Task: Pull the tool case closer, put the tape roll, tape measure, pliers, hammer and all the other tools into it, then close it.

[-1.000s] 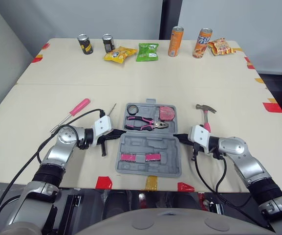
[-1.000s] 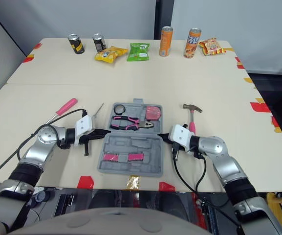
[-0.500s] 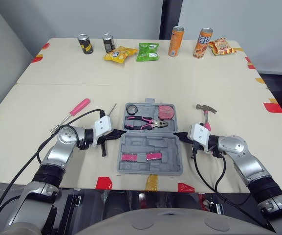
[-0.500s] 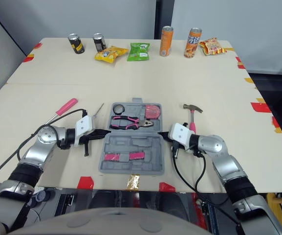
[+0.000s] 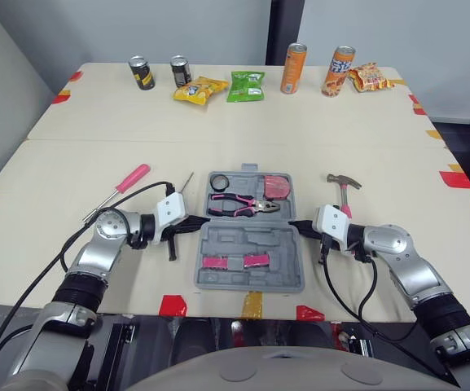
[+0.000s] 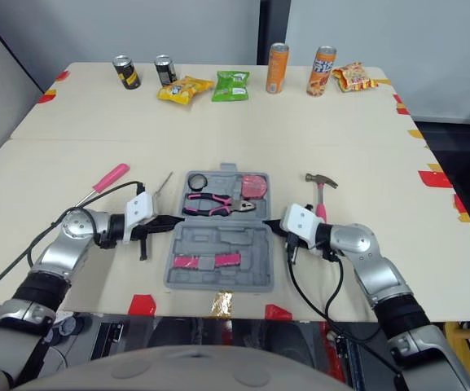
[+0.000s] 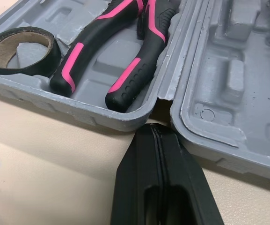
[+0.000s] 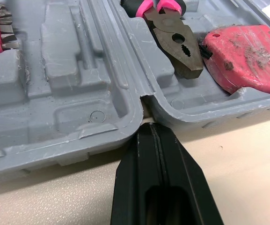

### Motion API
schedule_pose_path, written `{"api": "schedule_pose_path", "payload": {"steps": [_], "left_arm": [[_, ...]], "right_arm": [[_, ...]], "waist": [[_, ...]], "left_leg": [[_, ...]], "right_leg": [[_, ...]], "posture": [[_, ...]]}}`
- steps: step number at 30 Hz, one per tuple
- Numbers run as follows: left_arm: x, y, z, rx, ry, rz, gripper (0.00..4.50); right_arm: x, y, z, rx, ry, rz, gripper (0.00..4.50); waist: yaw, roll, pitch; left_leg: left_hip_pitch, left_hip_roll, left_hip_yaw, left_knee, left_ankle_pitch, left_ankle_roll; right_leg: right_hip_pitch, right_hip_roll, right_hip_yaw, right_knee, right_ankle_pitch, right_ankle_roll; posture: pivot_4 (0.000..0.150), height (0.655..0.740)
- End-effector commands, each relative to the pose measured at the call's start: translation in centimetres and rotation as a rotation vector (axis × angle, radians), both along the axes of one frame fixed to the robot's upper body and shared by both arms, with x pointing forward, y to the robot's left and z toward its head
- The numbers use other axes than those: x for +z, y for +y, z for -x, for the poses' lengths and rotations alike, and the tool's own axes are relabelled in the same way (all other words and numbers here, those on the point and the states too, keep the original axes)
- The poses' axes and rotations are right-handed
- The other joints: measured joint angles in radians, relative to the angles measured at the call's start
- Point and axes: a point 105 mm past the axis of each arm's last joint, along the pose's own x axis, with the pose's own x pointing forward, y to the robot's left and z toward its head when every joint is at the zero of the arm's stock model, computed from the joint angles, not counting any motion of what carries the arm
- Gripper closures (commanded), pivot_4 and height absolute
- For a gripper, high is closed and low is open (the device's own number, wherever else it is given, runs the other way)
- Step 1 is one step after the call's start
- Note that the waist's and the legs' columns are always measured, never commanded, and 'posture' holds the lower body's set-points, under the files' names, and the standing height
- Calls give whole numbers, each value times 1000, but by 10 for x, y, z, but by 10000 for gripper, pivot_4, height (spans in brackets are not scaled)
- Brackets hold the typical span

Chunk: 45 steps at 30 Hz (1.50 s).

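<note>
Centre-left, the left gripper is clenched and empty, its tip against the hinge notch of the open tool case. The case lies low on the cream table and holds the tape roll, pliers and tape measure. Centre-right, the right gripper is clenched likewise at the case's opposite edge. The hammer lies beside it.
</note>
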Motion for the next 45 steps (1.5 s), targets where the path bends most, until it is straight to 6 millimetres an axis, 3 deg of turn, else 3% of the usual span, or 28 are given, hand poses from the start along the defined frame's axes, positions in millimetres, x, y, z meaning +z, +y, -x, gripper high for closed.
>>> {"api": "schedule_pose_path", "payload": {"steps": [1, 12, 19, 30, 35, 38, 40, 43, 45], "left_arm": [[-10, 1, 11, -23, 46, -25, 45000], [-10, 6, 9, 5, 38, -31, 45000], [-7, 11, 8, 20, 26, -32, 45000], [27, 22, 13, 24, -62, 8, 45000], [72, 20, 27, 60, -117, 244, 45000], [95, 38, 35, 176, -131, 380, 45000], [106, 62, 38, 309, -154, 444, 45000], [113, 97, 45, 490, -185, 488, 36463], [104, 117, 55, 574, -182, 455, 30144]], "right_arm": [[-8, 6, 9, 35, 41, 11, 44544], [-8, 6, 9, 37, 45, 6, 44544], [0, -11, 5, -15, 5, 5, 44544], [30, -30, 8, -55, -49, -34, 44544], [47, -52, 13, -138, -47, -107, 44544], [63, -73, 16, -228, -49, -216, 44544], [75, -91, 20, -285, -59, -276, 44544], [81, -118, 31, -364, -57, -315, 45000], [78, -133, 42, -410, -46, -323, 39641]], "waist": [[0, 0, 0], [-2, 0, 0], [3, 0, 0], [7, 0, 6], [12, -1, 11], [15, -1, 12], [15, -2, 12], [15, -2, 13], [14, -2, 13]], "left_leg": [[0, 0, 0, -1, 0, 0], [0, 0, 1, -2, 0, -2], [0, 0, 1, -2, 0, -2], [-1, 0, 0, -2, 0, -2], [-2, 0, 1, -1, 0, -2], [-3, 0, 1, -2, 0, -4], [-3, 0, 1, -2, 0, -4], [-2, 1, 1, -2, 0, -3], [-2, 1, 1, -2, 0, -3]], "right_leg": [[0, 0, 0, 0, 0, 0], [0, 1, 0, -2, 0, 0], [0, 1, 0, -2, 0, 0], [-1, 1, 0, -2, 0, 0], [-1, 1, 0, -2, 0, 0], [-1, 1, 0, -3, 0, 0], [-1, 1, 0, -4, 0, 0], [-1, 2, 0, -4, 0, 0], [-1, 1, 0, -5, 0, 0]], "posture": [[1500, 7400], [1500, 7400], [1500, 7400], [1500, 7400], [1500, 7400], [1500, 7400], [1500, 7400], [1500, 7400], [1500, 7400]]}}
